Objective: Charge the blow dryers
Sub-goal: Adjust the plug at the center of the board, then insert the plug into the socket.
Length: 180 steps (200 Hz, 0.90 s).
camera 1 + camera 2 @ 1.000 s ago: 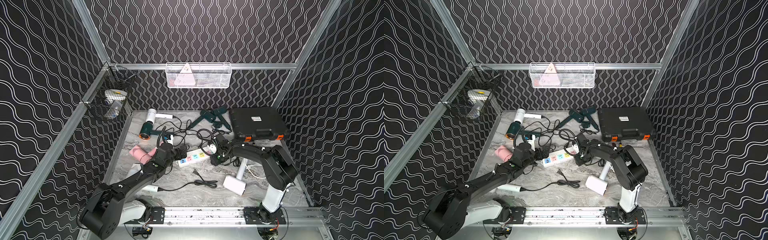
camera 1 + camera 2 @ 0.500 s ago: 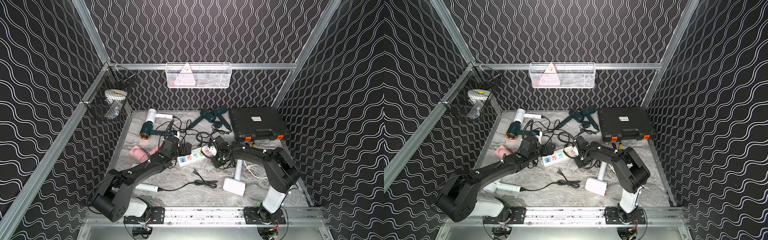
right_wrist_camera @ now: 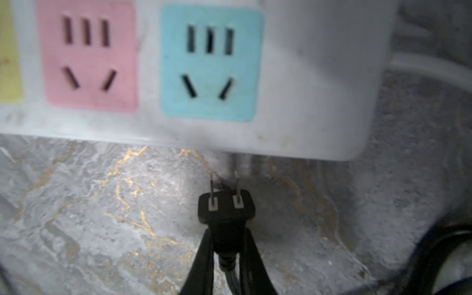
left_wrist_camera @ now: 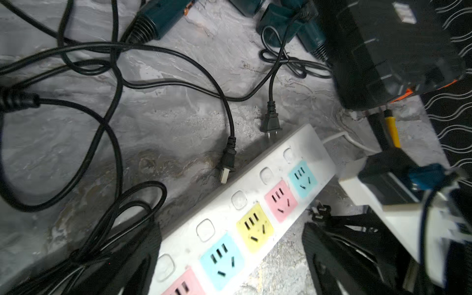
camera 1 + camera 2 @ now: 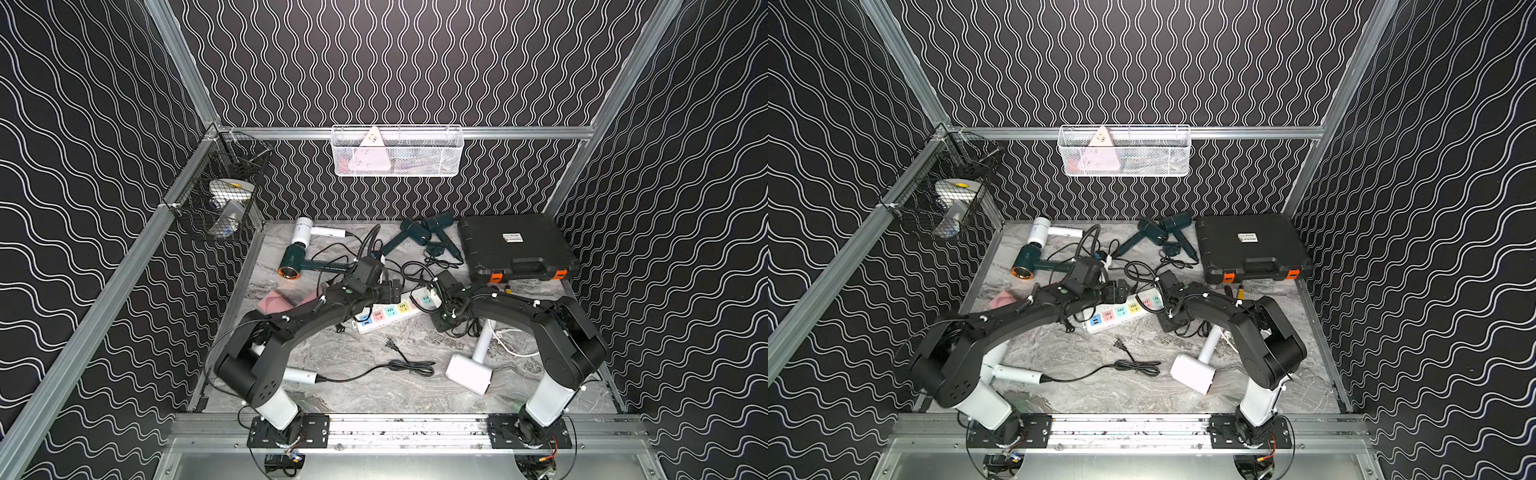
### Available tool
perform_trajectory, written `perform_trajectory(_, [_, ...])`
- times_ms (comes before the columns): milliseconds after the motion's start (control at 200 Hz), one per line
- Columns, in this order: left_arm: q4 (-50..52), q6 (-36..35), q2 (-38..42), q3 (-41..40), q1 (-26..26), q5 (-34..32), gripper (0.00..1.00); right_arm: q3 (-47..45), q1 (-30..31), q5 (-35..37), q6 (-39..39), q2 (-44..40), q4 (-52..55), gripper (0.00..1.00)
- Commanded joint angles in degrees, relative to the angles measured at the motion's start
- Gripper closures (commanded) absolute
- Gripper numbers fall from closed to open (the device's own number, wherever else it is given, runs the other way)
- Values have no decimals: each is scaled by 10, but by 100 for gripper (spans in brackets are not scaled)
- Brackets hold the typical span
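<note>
Pinching a black plug (image 3: 226,204) by its moulded body just behind the pins, the right gripper (image 3: 227,229) was clamped shut on it. That hold left both flat pins bare and aimed at the white power strip (image 3: 306,102). The plug hung just short of the strip's end, near the blue socket (image 3: 210,63) but not in it. By my reading, the pins had yet to be lined up with the slots.

The left gripper (image 4: 229,255) hovered over the middle of the strip with its jaws wide apart and nothing between them. It was probably poised to pin the light strip down so a push would not slide it. Every socket that showed was empty, so I judged no dryer to be charging.

The blow dryers lay scattered on the marble tabletop (image 5: 374,399):
- a copper-ringed teal one (image 5: 297,264) and a white one (image 5: 302,230) at the far left
- two teal ones (image 5: 415,232) beside the black case (image 5: 515,245)
- a pink one (image 5: 272,301) partly under the left arm
- a white one (image 5: 469,372) near the front

Two more loose plugs (image 4: 228,161) rested against the strip's long edge, within easy reach. The cords were too tangled to tell which dryer owned the held plug.
</note>
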<state>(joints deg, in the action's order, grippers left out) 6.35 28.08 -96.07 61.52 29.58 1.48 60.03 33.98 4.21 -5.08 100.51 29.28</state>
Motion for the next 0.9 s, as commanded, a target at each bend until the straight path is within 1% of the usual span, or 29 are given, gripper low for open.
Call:
perform_trajectory(0, [115, -30, -57, 70, 0, 0, 13, 3, -1, 19, -9, -2, 15, 100])
perform_trajectory(45, [143, -39, -91, 113, 1, 10, 14, 6, -1, 21, -8, 0, 17, 100])
perform_trajectory(105, [186, -48, -139, 173, 1, 24, 21, 8, -1, 27, -8, 1, 19, 100])
perform_trajectory(200, [225, -59, -200, 242, 1, 43, 27, 9, 0, 34, -6, 0, 19, 100])
perform_trajectory(325, [274, -72, -272, 338, 1, 85, 39, 16, 4, 44, -7, 2, 23, 100])
perform_trajectory(370, [280, -73, -291, 364, -2, 112, 45, 20, 7, 46, -6, 5, 24, 100])
perform_trajectory(430, [282, -66, -309, 386, -13, 139, 50, 23, 12, 51, -8, 6, 25, 100])
perform_trajectory(560, [255, -46, -323, 396, -41, 212, 51, 27, 20, 55, -9, 9, 28, 100])
perform_trajectory(660, [273, -48, -360, 435, -47, 258, 53, 35, 28, 58, -10, 16, 37, 100])
perform_trajectory(705, [283, -51, -379, 454, -47, 274, 56, 39, 32, 60, -11, 20, 42, 100])
perform_trajectory(776, [285, -50, -398, 466, -48, 290, 59, 46, 38, 65, -10, 28, 48, 100])
perform_trajectory(861, [296, -55, -415, 479, -48, 292, 60, 46, 43, 71, -12, 39, 57, 100])
perform_trajectory(896, [298, -57, -419, 483, -47, 294, 60, 65, 45, 74, -13, 44, 59, 100])
